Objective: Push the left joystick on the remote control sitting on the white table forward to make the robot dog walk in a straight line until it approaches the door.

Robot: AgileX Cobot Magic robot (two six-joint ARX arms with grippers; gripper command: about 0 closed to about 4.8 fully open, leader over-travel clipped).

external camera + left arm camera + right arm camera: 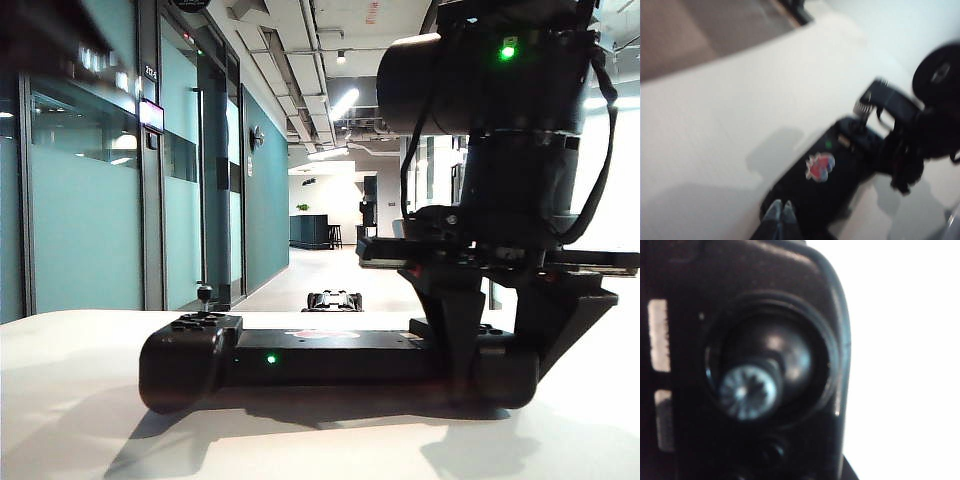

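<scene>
straddling the remote control [330, 365], right end effector [497, 345] half spread; left end effector [779, 212] pressed together; robot dog [333, 300] far from any door.

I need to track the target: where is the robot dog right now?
In the exterior view the robot dog sits on the corridor floor, just beyond the white table, behind the remote control.

You are looking straight down, at very close range, onto one end of the black remote control [790, 300], and the picture is blurring. A joystick [747, 392] is sitting in its round socket, its ridged, silvery knob top pointing toward the camera and leaning off the socket's centre. Two pale labels are showing on the body beside it. The white bench [905, 360] is filling the rest. Your right end effector is not showing.
</scene>
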